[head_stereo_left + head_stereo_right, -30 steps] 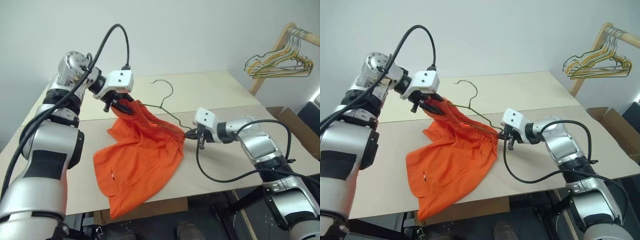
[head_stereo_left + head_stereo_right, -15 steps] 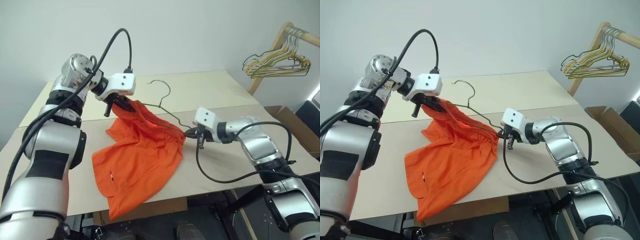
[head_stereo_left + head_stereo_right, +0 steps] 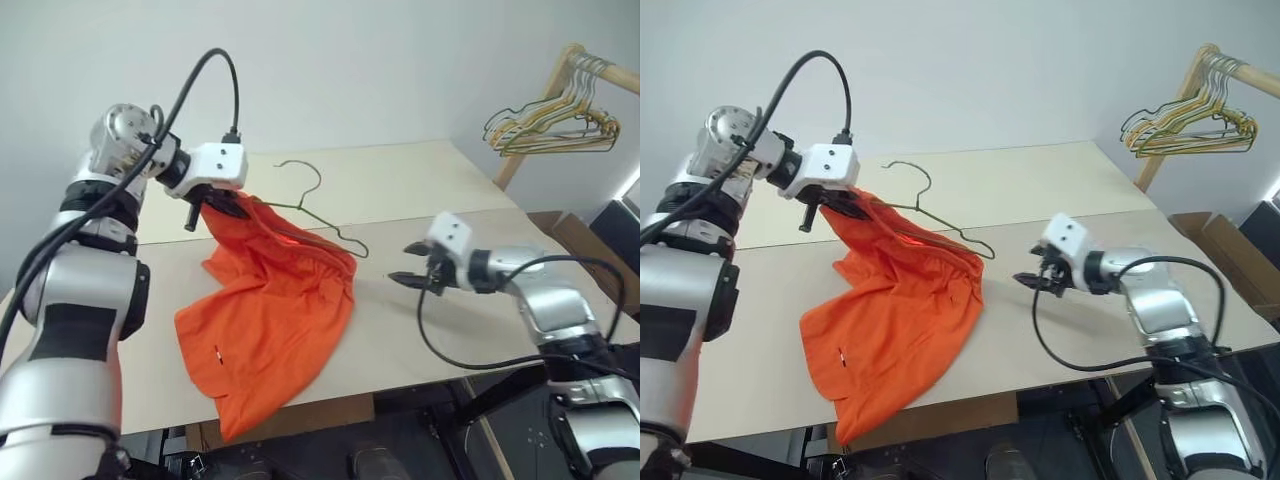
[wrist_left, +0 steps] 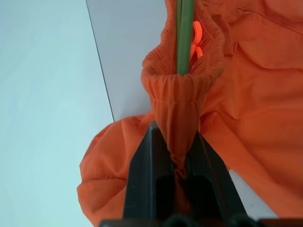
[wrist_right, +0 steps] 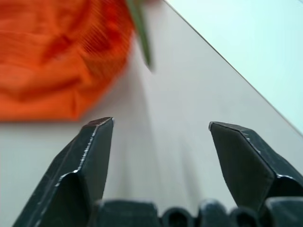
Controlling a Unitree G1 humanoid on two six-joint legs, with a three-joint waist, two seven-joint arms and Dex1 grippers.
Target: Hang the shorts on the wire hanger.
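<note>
A pale table (image 3: 440, 180) stands before a plain wall, a wooden rack of hangers (image 3: 560, 110) at its far right; the shorts (image 3: 270, 310) lie draped across it, the wire hanger (image 3: 310, 215) threaded through the waistband; the left gripper (image 3: 222, 205) pinches that waistband, lifted; the right gripper (image 3: 405, 263) hovers spread wide, empty, apart from the cloth.

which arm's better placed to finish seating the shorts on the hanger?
Likely right. The right gripper is open and empty, off the wire hanger's free end and the loose side of the shorts. The left gripper is shut on the waistband, holding that end up.
</note>
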